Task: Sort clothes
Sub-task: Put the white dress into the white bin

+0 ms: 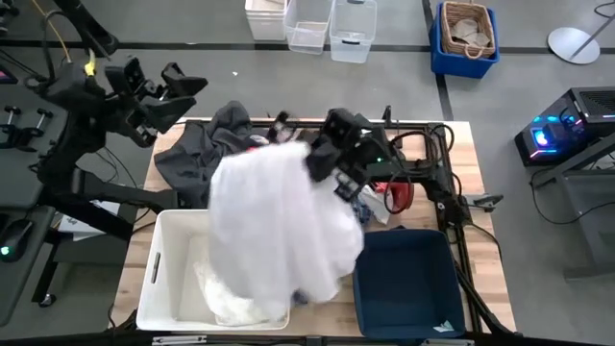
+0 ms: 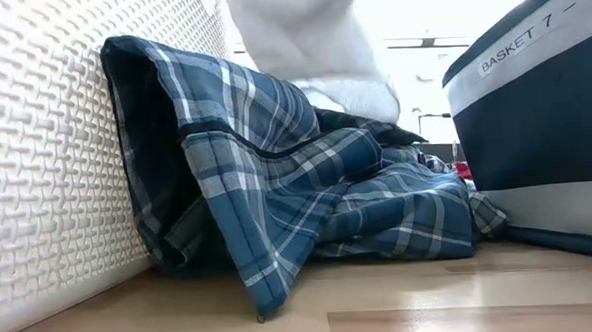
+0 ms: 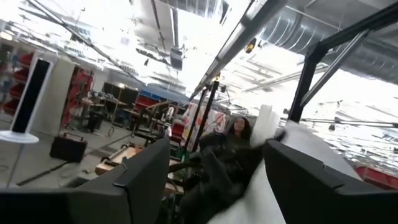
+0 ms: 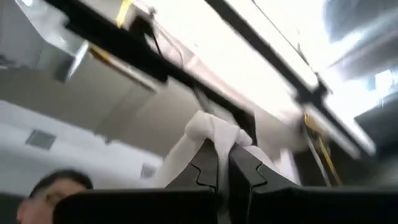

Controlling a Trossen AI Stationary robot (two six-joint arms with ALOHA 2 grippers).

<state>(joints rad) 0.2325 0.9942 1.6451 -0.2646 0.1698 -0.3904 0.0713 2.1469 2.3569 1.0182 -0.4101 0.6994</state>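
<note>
White cloth hangs from the right gripper, pinched tight in its closed fingers above the white bin at the table's front left corner, and could slip out onto the plaid shirt; the left gripper waits open past the back left corner.

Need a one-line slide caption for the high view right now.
Right gripper holds white garment over white bin; left gripper waits open.

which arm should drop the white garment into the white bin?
Right. Its gripper is shut on the white garment, which already hangs partly over the white bin. The left gripper is open, empty, off the table's far-left corner.
</note>
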